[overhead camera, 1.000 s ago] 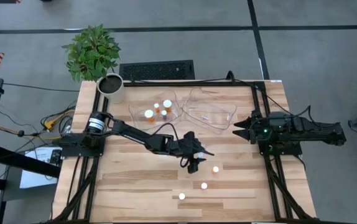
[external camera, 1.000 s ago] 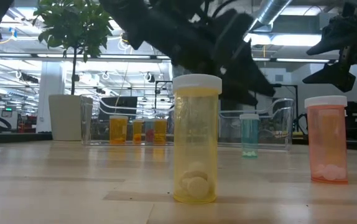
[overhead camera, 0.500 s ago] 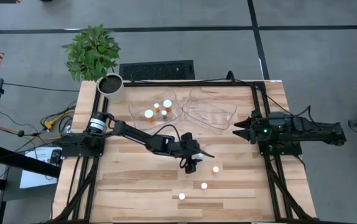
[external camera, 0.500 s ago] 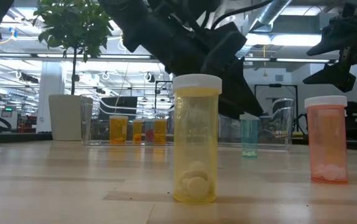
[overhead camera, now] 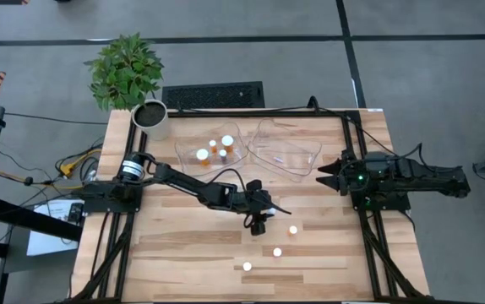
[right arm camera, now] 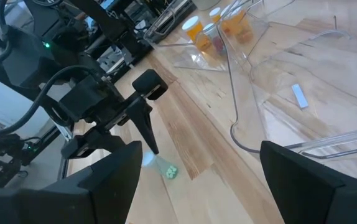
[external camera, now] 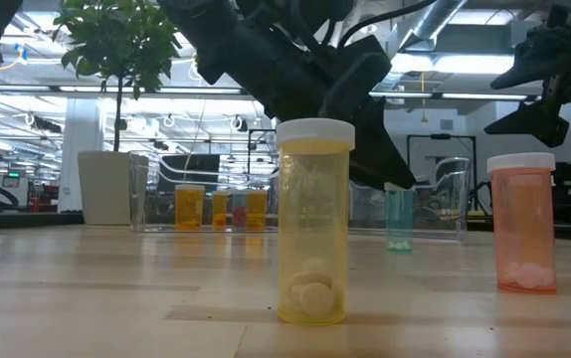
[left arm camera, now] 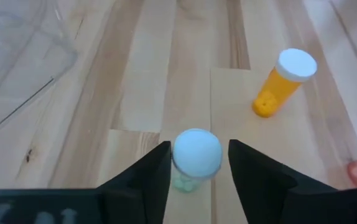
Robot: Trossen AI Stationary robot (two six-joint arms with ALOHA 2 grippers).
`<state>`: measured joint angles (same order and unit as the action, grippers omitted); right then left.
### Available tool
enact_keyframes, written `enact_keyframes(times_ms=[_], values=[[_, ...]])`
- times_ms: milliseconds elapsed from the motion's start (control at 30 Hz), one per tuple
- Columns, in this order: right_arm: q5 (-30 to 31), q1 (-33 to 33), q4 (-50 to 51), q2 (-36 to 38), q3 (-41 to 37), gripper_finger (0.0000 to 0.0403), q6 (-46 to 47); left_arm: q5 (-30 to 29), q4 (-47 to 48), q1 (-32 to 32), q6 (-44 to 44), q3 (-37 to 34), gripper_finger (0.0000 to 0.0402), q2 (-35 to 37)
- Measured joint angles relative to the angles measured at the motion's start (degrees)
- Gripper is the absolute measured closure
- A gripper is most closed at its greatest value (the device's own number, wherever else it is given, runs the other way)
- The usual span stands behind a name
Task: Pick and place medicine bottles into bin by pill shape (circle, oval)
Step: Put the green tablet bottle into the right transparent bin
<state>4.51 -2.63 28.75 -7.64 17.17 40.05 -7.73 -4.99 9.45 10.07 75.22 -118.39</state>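
A small teal bottle with a white cap (left arm camera: pixel 196 155) stands upright on the wood table (overhead camera: pixel 175 245); it also shows in the low view (external camera: pixel 399 221). My left gripper (left arm camera: pixel 199 147) is open, pointing down, with one finger on each side of its cap; in the high view my left gripper (overhead camera: pixel 258 223) covers it. An orange bottle (left arm camera: pixel 284 81), a yellow bottle (external camera: pixel 313 224) and a pinkish bottle (external camera: pixel 522 224) stand on the table nearby. My right gripper (overhead camera: pixel 320 176) is open and empty at the table's right side. My left gripper's fingers come from above and stand on two opposite sides of the teal bottle's white cap (left arm camera: pixel 180 157). One finger (left arm camera: pixel 160 168) is right against the cap and a narrow gap shows at the other. I cannot tell whether it touches.
Two clear bins stand at the back: the left bin (overhead camera: pixel 183 150) holds several orange bottles, and the right bin (overhead camera: pixel 286 165) holds a small white label. A white pot with a green plant (overhead camera: pixel 151 116) is at the far left corner.
My left gripper has come down over the teal bottle, so its fingers now stand around the cap. The bottle has stayed upright in its place.
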Motion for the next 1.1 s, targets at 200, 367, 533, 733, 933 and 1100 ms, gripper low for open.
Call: enact_keyframes(times_ms=[200,367,533,733,933,1100], values=[[0.0,0.0,0.0,0.0,0.0,0.0069,0.0,0.6,0.0,0.0,0.0,0.0,0.0289,0.0],[0.0,0.0,0.0,0.0,0.0,0.0069,0.0,1.0,-0.1,0.0,0.0,0.0,0.0301,0.0],[0.0,0.0,0.0,0.0,0.0,0.0069,0.0,-0.2,0.1,-0.1,2.9,0.0,0.0293,0.2],[0.0,0.0,0.0,0.0,0.0,0.0069,0.0,-0.7,0.3,-1.7,8.4,0.0,0.03,3.1],[0.0,0.0,0.0,0.0,0.0,0.0069,0.0,-2.6,0.2,-5.2,11.0,0.0,0.0294,10.5],[0.0,0.0,0.0,0.0,0.0,0.0069,0.0,-6.5,0.5,-9.3,13.2,0.1,0.0294,18.3]])
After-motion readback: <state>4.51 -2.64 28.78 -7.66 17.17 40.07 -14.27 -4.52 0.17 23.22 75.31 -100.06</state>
